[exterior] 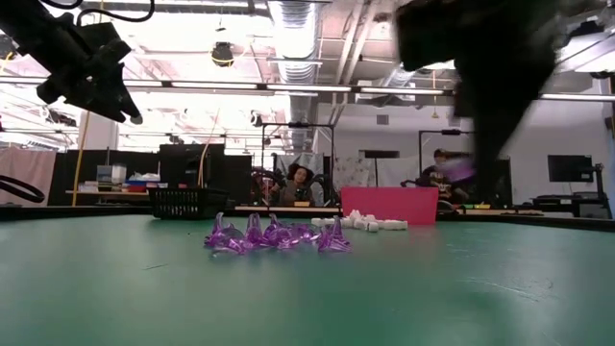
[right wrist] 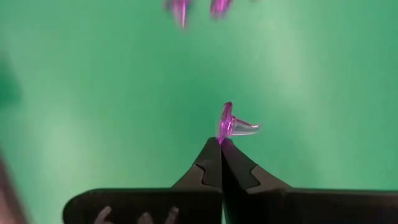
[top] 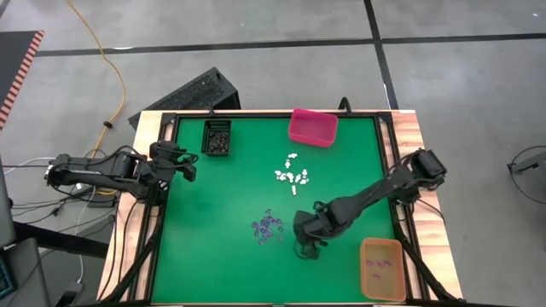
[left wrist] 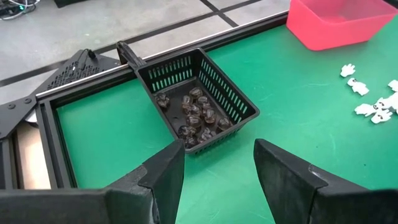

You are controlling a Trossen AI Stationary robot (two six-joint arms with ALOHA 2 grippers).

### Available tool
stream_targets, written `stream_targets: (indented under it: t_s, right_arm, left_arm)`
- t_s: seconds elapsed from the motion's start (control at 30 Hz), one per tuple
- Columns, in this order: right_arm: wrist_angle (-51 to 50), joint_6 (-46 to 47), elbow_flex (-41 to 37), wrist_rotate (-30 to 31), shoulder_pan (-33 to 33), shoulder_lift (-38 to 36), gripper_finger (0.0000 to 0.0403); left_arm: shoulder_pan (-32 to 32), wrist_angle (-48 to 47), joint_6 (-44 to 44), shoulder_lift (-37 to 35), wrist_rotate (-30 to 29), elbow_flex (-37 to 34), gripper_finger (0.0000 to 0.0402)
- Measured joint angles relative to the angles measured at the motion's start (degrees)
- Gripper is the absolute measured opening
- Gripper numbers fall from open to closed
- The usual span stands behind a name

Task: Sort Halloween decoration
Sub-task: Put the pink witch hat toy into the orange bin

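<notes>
The right hand [right wrist: 221, 142], fingers pressed together, pinches a tiny translucent purple plastic trinket [right wrist: 229, 122] by its thin edge (light, stiff, likely slippery); the left hand [left wrist: 214, 165] hangs spread.

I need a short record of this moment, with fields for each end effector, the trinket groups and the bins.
right end effector: shut on purple trinket, above the mat near the purple pile
left end effector: open, empty, near the black basket
purple pile: loose on the green mat
white trinkets: loose, mid-table
black basket: holds dark trinkets
pink bin: far edge
orange bin: near right corner
</notes>
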Motion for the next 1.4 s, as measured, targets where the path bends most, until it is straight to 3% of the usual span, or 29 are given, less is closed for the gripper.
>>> stream_targets:
  t_s: [0.5, 0.77, 0.97, 1.23, 1.4]
  right_arm:
    - [-25.1, 36.1, 0.1, -1.5, 23.0, -12.9, 0.0014]
    - [-27.7, 53.7, 0.0, -3.8, 35.0, -13.2, 0.0014]
    - [-27.3, 63.1, -0.7, -3.8, 39.8, -13.0, 0.0016]
    - [-27.1, 64.5, -0.7, -3.7, 40.9, -13.0, 0.0124]
    - [-27.1, 64.5, -0.7, -3.3, 40.4, -13.0, 0.0164]
  left_arm:
    - [0.0, 0.0, 0.0, 0.0, -0.8, 0.0, 0.0183]
    - [0.0, 0.0, -0.7, 0.0, -0.8, 0.0, 0.0183]
    - [0.0, 0.0, -1.3, 0.0, -0.9, 0.0, 0.0183]
    - [0.0, 0.0, -1.6, 0.0, -0.8, 0.0, 0.0183]
    - [0.0, 0.1, -1.7, 0.0, -0.6, 0.0, 0.0183]
